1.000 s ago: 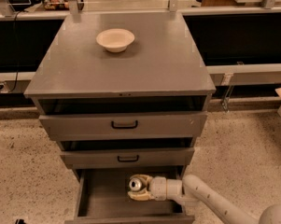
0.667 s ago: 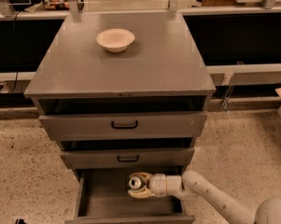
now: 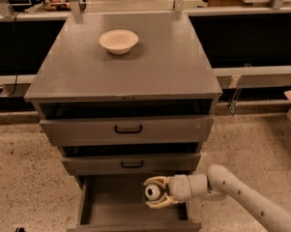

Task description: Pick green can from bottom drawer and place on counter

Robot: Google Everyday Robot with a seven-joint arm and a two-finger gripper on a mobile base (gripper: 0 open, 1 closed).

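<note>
The green can [image 3: 152, 193] is held up over the open bottom drawer [image 3: 111, 204], near its right side, with its silver top facing the camera. My gripper [image 3: 149, 193] reaches in from the right on a pale arm. Its cream fingers [image 3: 156, 180] close around the can from above and below. The counter [image 3: 135, 76] is the grey top of the cabinet, well above the gripper.
A cream-white bowl [image 3: 118, 41] sits on the back half of the counter. Two upper drawers with black handles [image 3: 128, 129] are slightly pulled out above the bottom drawer. Speckled floor lies on both sides. Dark benches stand behind the cabinet.
The gripper and the can have risen together from the bottom drawer and shifted slightly to the right. The bowl and drawers have not moved.
</note>
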